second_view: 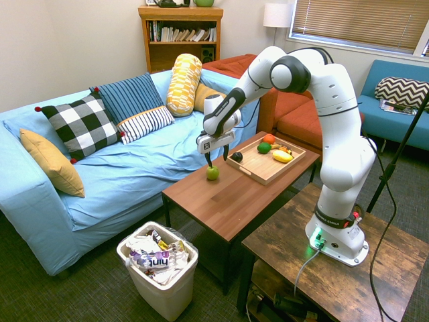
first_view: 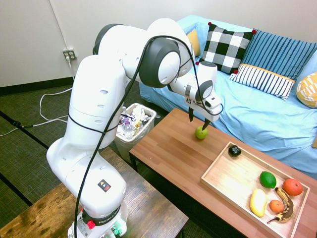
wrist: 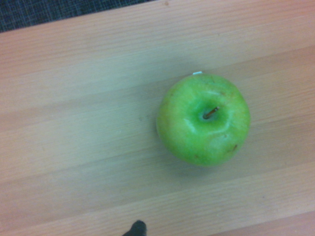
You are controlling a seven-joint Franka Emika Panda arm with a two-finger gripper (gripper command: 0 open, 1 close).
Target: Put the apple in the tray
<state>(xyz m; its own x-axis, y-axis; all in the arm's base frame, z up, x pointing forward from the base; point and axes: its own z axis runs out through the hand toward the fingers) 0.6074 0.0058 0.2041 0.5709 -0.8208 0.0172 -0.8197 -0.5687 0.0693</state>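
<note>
The yellow-green apple point(first_view: 201, 132) point(second_view: 212, 173) stands on the brown coffee table point(first_view: 168, 153), near its sofa-side edge and apart from the tray. My gripper point(first_view: 198, 120) point(second_view: 216, 159) hangs just above it, open, with one dark finger to either side of the apple's top and nothing held. In the wrist view the apple point(wrist: 203, 119) shows stem-up on the wood. The pale wooden tray point(first_view: 233, 176) point(second_view: 258, 164) lies at the table's other end.
In the tray lie a dark lump point(first_view: 235, 150), a green lime point(first_view: 268, 179), an orange point(first_view: 292, 187), a yellow fruit point(first_view: 258, 202) and a spotted banana point(first_view: 286, 204). A full white bin point(first_view: 132, 124) stands by the table's end. The blue sofa point(first_view: 257, 106) runs behind.
</note>
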